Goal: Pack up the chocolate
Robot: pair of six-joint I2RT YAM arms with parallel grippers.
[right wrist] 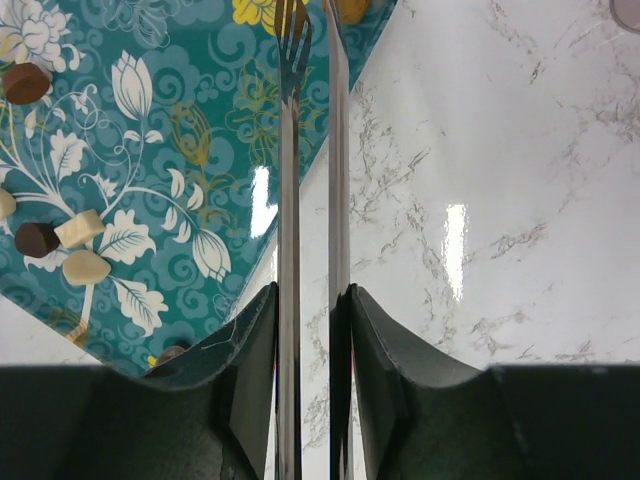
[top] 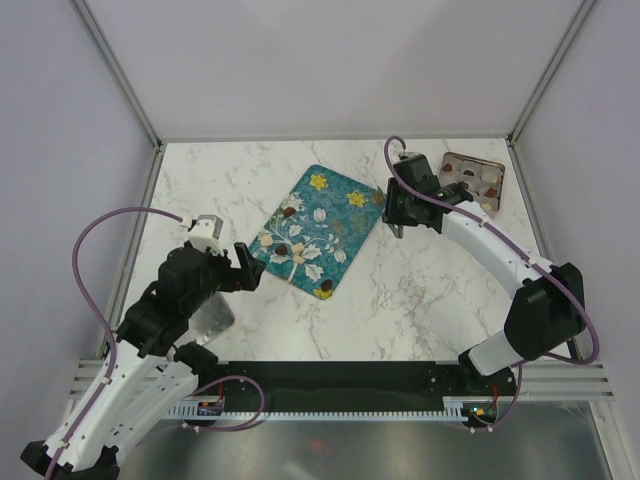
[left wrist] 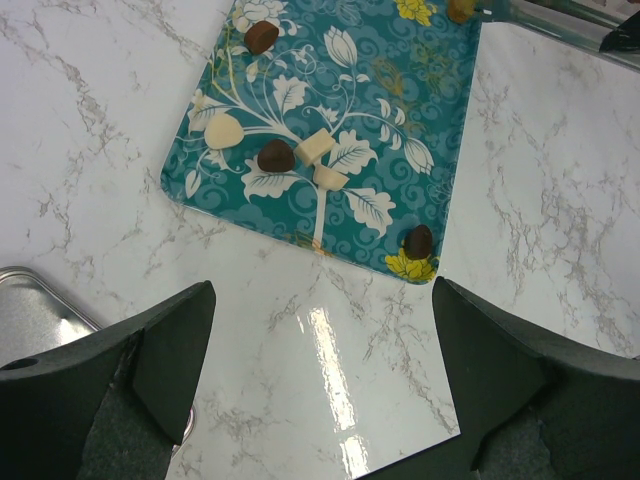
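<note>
The teal flowered tray (top: 335,215) lies mid-table with small chocolates on it: dark ones (left wrist: 276,155) (left wrist: 262,37) (left wrist: 418,240), cream ones (left wrist: 318,146) and a tan one (right wrist: 350,8) at its far corner. My right gripper (right wrist: 312,295) is shut on metal tongs (right wrist: 289,150); their forked tips reach over the tray's far corner, next to the tan chocolate. In the top view this gripper (top: 392,208) is by the tray's right corner. My left gripper (left wrist: 320,300) is open and empty over bare marble just short of the tray's near edge; it also shows in the top view (top: 245,268).
A small metal box (top: 473,180) holding several chocolates stands at the back right. A silver lid (left wrist: 30,300) lies on the marble at the left, beside my left gripper. Frame posts and grey walls bound the table.
</note>
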